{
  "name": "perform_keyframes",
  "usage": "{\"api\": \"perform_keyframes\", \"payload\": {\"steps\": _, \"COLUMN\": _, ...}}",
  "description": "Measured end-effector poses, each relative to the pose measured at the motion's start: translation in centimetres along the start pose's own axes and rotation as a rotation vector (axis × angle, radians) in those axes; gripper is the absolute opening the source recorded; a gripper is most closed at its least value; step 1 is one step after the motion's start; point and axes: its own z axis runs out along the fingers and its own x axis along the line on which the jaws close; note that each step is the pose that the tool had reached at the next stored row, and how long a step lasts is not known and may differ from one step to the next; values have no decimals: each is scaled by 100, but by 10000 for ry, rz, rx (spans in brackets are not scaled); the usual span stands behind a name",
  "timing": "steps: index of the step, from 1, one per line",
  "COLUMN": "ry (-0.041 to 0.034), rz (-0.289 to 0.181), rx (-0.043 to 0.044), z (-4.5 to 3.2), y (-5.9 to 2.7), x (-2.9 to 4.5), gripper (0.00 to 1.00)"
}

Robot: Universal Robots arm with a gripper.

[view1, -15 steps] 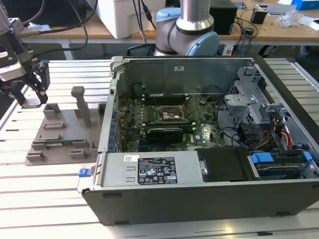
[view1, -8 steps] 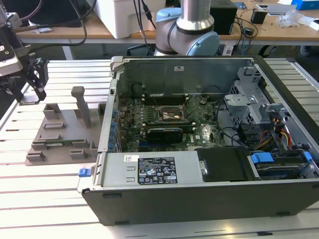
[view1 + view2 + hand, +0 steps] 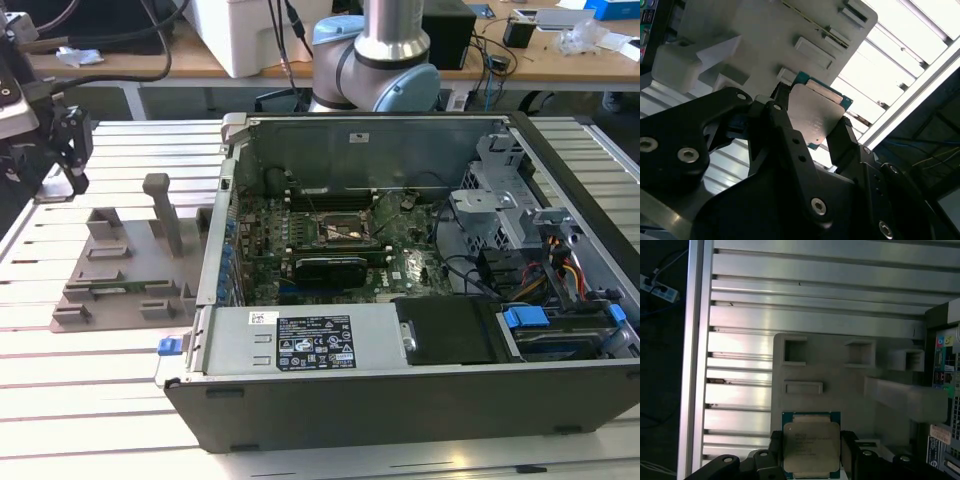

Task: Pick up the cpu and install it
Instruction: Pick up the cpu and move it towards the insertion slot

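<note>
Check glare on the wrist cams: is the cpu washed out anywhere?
No. Second wrist view: table slats blow out to white, but the cpu lid is an even grey. First wrist view: dim, soft sheen on the slats, cpu lid evenly lit. Exterior view: mild sheen on the slats, case interior darker.

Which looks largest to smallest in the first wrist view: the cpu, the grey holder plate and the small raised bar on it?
1. grey holder plate
2. cpu, though it seems nearer the camera, which enlarges it
3. small raised bar
</note>
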Motion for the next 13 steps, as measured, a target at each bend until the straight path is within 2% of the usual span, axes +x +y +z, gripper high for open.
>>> {"api": "perform_keyframes", "payload": {"steps": 13, "ry": 0, "rz": -3, "rx": -1, "z": -247, "y": -1, "x": -7, "gripper": 54}}
